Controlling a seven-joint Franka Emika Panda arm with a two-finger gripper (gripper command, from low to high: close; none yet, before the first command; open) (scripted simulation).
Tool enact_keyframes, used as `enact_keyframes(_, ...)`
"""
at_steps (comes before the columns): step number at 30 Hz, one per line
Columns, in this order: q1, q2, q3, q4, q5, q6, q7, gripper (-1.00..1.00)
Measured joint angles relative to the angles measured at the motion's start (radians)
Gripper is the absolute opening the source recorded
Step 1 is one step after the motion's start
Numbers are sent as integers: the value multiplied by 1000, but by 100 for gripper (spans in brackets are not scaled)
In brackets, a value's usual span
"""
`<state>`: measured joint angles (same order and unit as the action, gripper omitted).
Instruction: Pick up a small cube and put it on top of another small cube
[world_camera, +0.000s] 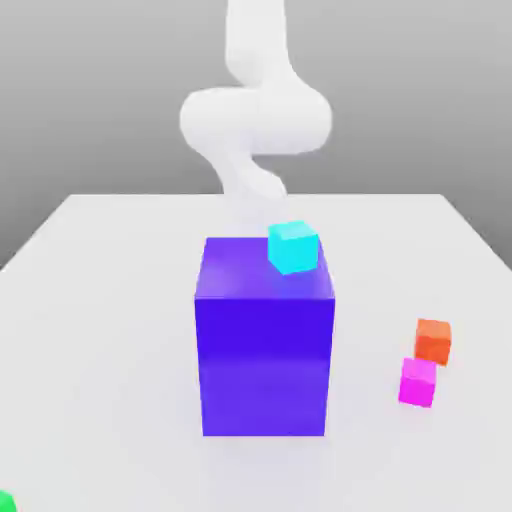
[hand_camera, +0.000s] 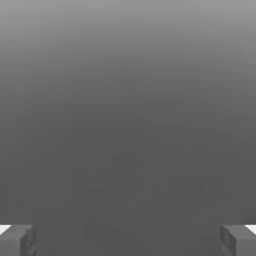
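Note:
The small magenta-pink cube (world_camera: 418, 381) rests on the white table (world_camera: 100, 300) at the exterior view's right, near the front. Just behind it, touching or nearly so, sits a small orange cube (world_camera: 433, 340). My white arm (world_camera: 255, 115) curls up behind the big blue-purple block (world_camera: 265, 340), far from both cubes. In the hand view my gripper (hand_camera: 128, 241) is open: its grey fingertips (hand_camera: 17, 241) stand wide apart with nothing between them, against plain grey.
The tall blue-purple block stands mid-table with a small cyan cube (world_camera: 293, 247) on its top, near the back right corner. A bit of a green thing (world_camera: 5, 501) peeks in at the front left corner of the exterior view.

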<state>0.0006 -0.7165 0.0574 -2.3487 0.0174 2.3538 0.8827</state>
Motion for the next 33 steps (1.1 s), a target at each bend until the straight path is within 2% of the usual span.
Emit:
enact_keyframes(10,18,364,273,-208,28,236,397,0)
enact_keyframes(14,27,509,380,-289,7,328,574,0)
enact_keyframes(18,67,663,458,-370,-62,420,785,0)
enact_keyframes(21,120,780,451,-419,-151,487,955,0)
enact_keyframes(23,176,855,383,-414,-249,536,1047,0)
enact_keyframes(27,339,996,181,-381,-430,638,1191,0)
enact_keyframes(28,382,1026,132,-373,-459,662,1214,-100)
enact_keyframes(33,382,1026,132,-373,-460,664,1214,-100)
